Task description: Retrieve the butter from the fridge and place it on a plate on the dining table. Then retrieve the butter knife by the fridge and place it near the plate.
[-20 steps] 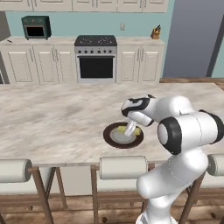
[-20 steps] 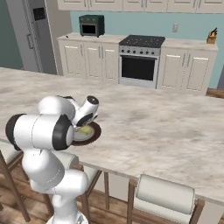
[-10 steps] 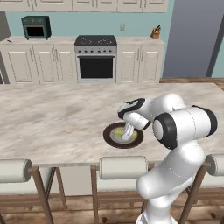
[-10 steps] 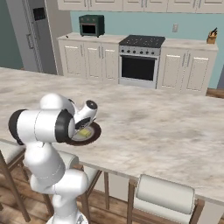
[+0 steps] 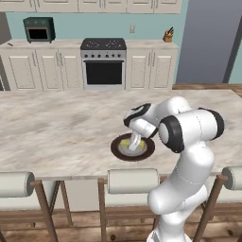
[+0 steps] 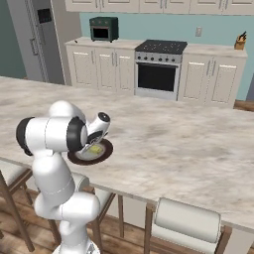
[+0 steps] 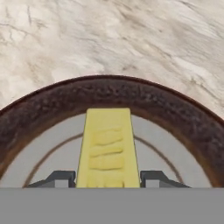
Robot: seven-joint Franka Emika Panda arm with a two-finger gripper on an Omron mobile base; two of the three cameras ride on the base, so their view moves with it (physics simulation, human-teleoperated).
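The pale-yellow butter (image 7: pixel 108 144) sits between my gripper's (image 7: pixel 108 179) two fingertips (image 7: pixel 61 178), and the jaws are shut on its sides. It lies over the grey centre of the brown-rimmed plate (image 7: pixel 105 94); whether it touches the plate I cannot tell. From the base, the plate (image 5: pixel 116 150) (image 6: pixel 78 158) rests on the beige marbled dining table (image 5: pixel 56 137) near its front edge. The gripper (image 5: pixel 134 142) (image 6: pixel 92 145) points down into it with the butter (image 5: pixel 125 143) (image 6: pixel 95 149). The grey fridge (image 6: pixel 37 39) stands at the far left. I cannot make out the butter knife.
Padded stools (image 5: pixel 133 180) (image 6: pixel 186 221) line the table's near edge. Beyond the table runs a cream-cabinet counter with a stove (image 5: pixel 103 61), a small green oven (image 5: pixel 38 29) and a knife block (image 5: pixel 168 35).
The hand has settled slightly lower over the plate and the elbow has shifted a little. The butter stays between the fingers, and the plate has shifted slightly.
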